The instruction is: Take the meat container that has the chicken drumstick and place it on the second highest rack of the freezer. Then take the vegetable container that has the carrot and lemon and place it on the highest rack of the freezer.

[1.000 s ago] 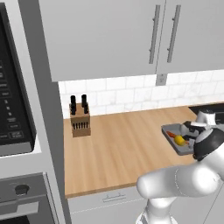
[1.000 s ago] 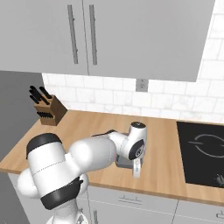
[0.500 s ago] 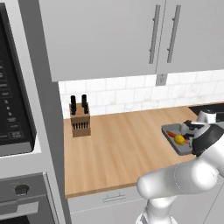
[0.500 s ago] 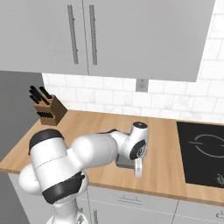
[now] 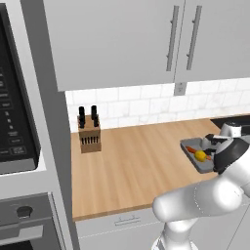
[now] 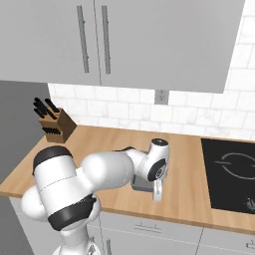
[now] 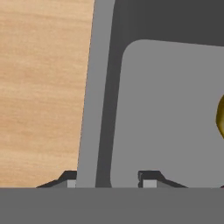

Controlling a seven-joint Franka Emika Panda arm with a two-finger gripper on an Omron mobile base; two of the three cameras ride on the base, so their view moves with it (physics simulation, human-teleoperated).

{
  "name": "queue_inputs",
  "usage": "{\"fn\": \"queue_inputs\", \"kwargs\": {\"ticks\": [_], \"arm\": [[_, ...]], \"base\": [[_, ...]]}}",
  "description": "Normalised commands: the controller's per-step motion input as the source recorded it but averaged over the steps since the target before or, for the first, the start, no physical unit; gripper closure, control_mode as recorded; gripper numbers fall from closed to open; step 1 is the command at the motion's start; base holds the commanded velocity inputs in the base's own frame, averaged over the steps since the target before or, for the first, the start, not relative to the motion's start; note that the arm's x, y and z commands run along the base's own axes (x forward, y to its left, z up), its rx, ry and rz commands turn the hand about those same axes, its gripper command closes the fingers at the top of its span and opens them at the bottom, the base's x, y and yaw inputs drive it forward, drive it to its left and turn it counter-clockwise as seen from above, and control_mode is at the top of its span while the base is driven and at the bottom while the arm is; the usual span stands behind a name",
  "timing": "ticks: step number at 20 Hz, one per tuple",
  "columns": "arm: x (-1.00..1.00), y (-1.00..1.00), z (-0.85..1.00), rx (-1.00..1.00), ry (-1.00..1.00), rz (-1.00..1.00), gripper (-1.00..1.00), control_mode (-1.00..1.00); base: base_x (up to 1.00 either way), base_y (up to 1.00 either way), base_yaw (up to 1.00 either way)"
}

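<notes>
Straddling one wall of the vegetable container (image 7: pixel 94 87), gripper (image 7: pixel 108 181) fingertips sitting either side of the rim; hard to tell whether pinching yet. Holding the lemon (image 5: pixel 200 156) and carrot (image 5: pixel 191 149), resting on the wooden counter (image 5: pixel 136 166), well apart from the knife block (image 5: pixel 89 132).

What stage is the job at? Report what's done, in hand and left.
Done: nothing visibly stowed. In hand: the tool straddles the rim of the vegetable container, which sits on the wooden counter with the carrot and lemon inside. Left: lifting it and carrying it to the freezer's highest rack.
</notes>
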Motion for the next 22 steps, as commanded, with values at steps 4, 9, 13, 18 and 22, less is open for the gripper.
{"fn": "queue_inputs", "kwargs": {"ticks": [4,9,13,18,22], "arm": [[0.0,0.0,0.0,0.0,0.0,0.0,1.0,-1.0],[-0.01,-0.02,0.0,0.0,0.0,0.0,1.0,-1.0],[-0.01,0.0,0.28,0.0,0.0,-0.06,1.0,-1.0],[-0.04,0.0,0.6,0.0,-0.02,-0.07,1.0,-1.0],[-0.04,0.0,0.64,0.0,-0.04,-0.09,1.0,-1.0]], "base": [[0.0,0.0,0.0],[0.0,0.0,0.0],[0.0,0.0,0.0],[0.0,0.0,0.0],[0.0,0.0,0.0]]}}
